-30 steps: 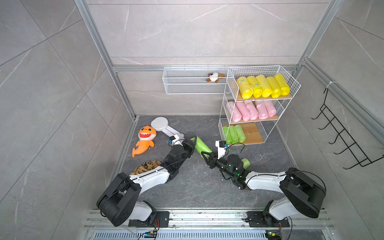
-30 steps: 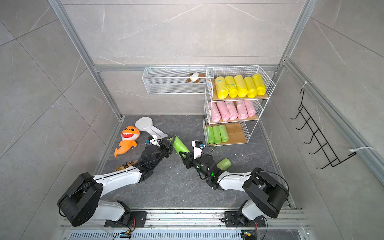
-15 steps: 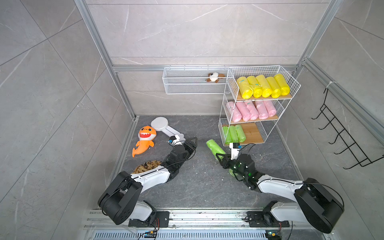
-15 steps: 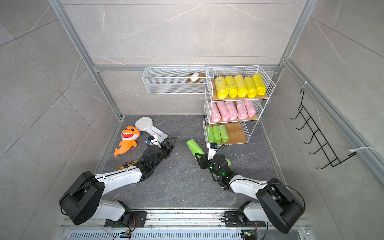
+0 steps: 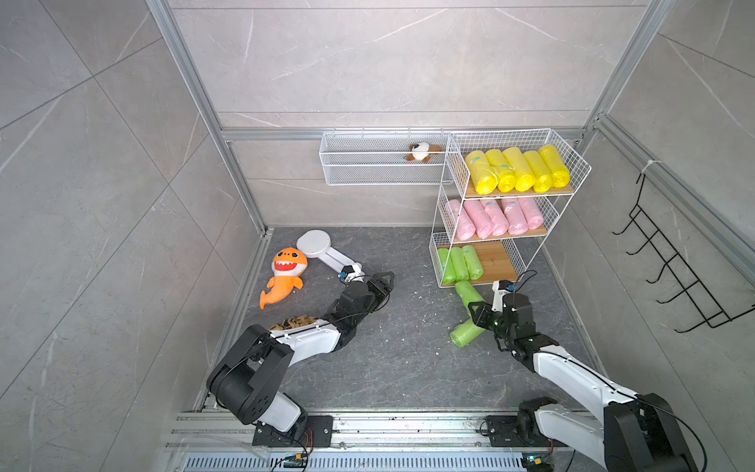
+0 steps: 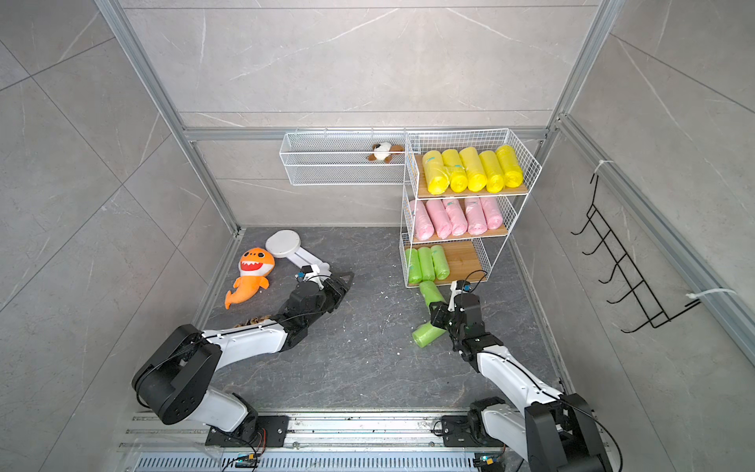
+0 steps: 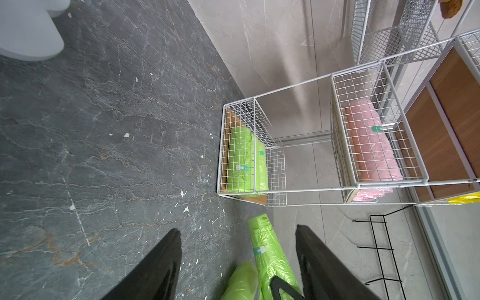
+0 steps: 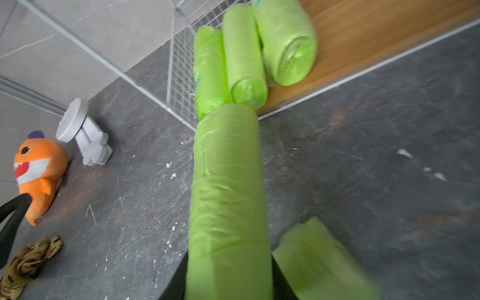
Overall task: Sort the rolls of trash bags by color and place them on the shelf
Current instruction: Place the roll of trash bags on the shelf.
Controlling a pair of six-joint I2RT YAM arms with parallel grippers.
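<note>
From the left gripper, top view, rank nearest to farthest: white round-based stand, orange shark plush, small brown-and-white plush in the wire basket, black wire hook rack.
1. White round-based stand, right beside the left gripper.
2. Orange shark plush, further left.
3. Small brown-and-white plush, up in the back wire basket.
4. Black wire hook rack, far right side.

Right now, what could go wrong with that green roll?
The held green roll in the right end effector points at the three green rolls on the shelf, not the bare board; it might shove them or snag the front wire. The arm could also knock the second green roll on the floor.
</note>
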